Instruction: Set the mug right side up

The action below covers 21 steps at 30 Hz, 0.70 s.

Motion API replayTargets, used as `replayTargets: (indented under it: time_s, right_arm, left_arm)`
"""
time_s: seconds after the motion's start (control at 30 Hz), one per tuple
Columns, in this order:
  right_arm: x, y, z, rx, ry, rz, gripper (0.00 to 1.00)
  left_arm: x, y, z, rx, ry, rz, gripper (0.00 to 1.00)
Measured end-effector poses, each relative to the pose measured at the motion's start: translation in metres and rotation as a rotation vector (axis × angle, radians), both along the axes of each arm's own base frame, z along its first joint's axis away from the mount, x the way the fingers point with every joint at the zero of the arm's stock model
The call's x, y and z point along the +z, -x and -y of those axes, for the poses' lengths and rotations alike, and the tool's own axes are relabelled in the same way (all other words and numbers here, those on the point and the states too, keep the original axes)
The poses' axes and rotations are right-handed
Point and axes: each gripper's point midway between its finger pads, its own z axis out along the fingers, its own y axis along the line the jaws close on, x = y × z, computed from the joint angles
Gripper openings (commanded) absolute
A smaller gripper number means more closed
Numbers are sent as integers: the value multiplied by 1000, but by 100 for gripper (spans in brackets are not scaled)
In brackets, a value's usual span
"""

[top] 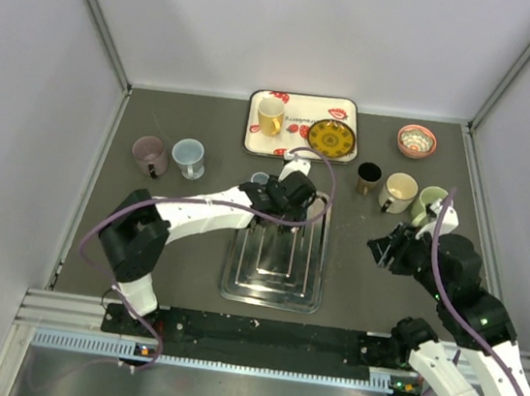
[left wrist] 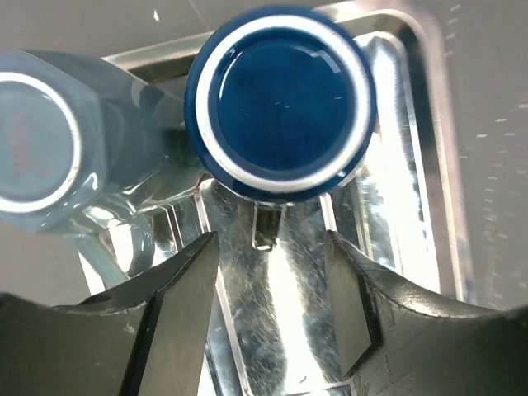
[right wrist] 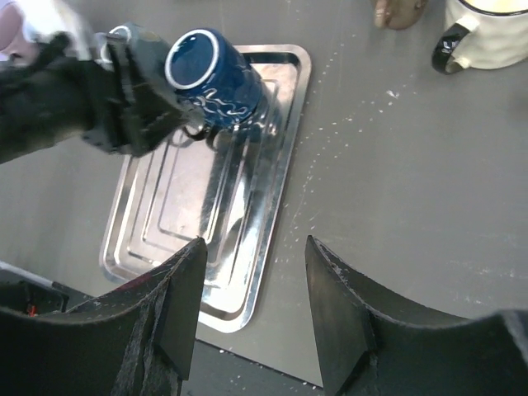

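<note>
Mug (left wrist: 280, 103), dark blue with a white ring on its base, stands upside down at the far end of the metal tray (top: 275, 268), base facing up. Table (top: 359, 298) is dark grey and carries everything. Metal tray lies mid-table in front of the arms. Patterned tray (top: 306, 106) sits at the far edge with a yellow mug (top: 271, 116) and a dark yellow plate (top: 331, 138) on it.

Left hand (left wrist: 264, 305) is over the metal tray with fingers spread. The mug is just beyond the fingertips, nothing pinched. Right hand (right wrist: 252, 305) hovers over bare table right of the metal tray, fingers also spread, holding nothing.

Pale blue cup (left wrist: 41, 153), also base up, is just beside the mug at the tray's far-left corner. Brown mug (top: 149, 155) and light blue mug (top: 188, 157) stand upright far left. Black cup (top: 368, 177), cream mug (top: 400, 191) and green mug (top: 428, 204) stand in a row far right. Pink bowl (top: 416, 140) is behind them.
</note>
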Motion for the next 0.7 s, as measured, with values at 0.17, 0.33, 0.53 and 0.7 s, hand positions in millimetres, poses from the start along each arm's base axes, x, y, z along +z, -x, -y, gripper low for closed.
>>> replayTargets:
  time_s: [0.17,0.33,0.53,0.7]
  right_arm:
    - [-18,-18,11,-109,61,-74,52]
    - [-54,-47,10,-178,160,-208,51]
    - [-88,-98,0,-216,303,-327,50]
    - [-87,-145,-8,-247,369,-316,51]
  left_arm:
    - [57,16,13,-49,81,104,60]
    - [119,49,27,-126,153,246,63]
    - [149,82,11,-177,253,302,63]
    - [132,101,-23,-192,270,287,63]
